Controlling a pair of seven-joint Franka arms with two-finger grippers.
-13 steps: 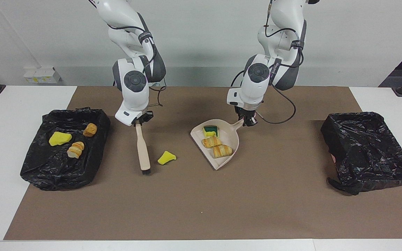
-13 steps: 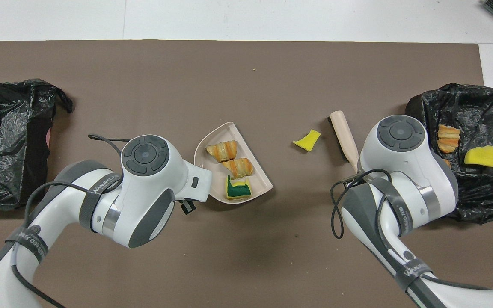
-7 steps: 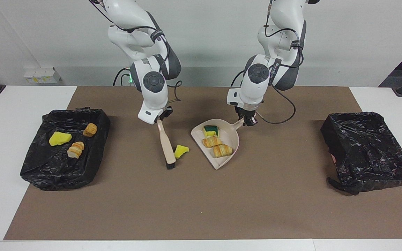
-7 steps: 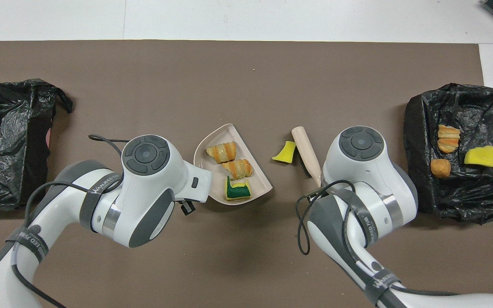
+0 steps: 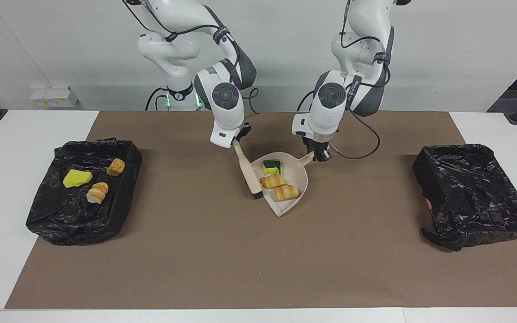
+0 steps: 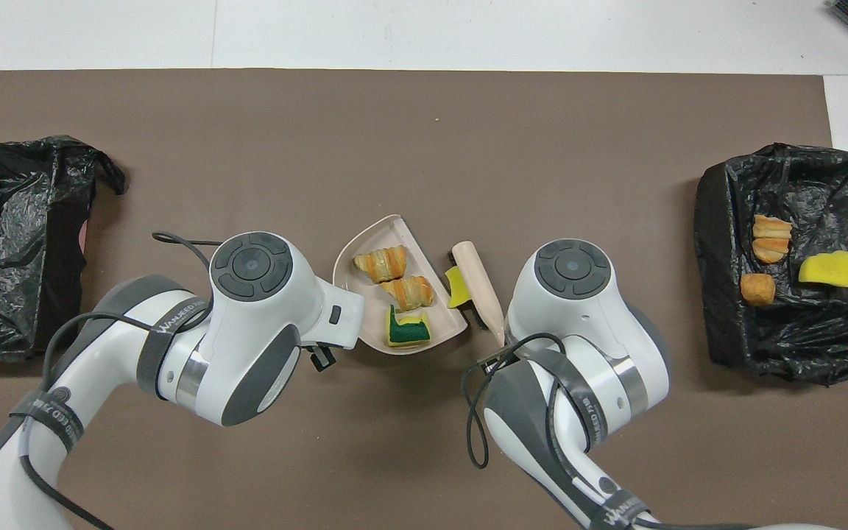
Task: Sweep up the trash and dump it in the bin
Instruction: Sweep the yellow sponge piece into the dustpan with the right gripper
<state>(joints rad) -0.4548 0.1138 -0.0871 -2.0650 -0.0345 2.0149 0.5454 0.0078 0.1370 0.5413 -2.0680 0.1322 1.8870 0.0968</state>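
Swept sideways, the brush now presses the light, squashy yellow sponge against the dustpan lip. Right gripper is clamped on the brush handle, left gripper on the dustpan handle.

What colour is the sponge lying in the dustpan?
The sponge is yellow with a green layer; clearest in the overhead view.
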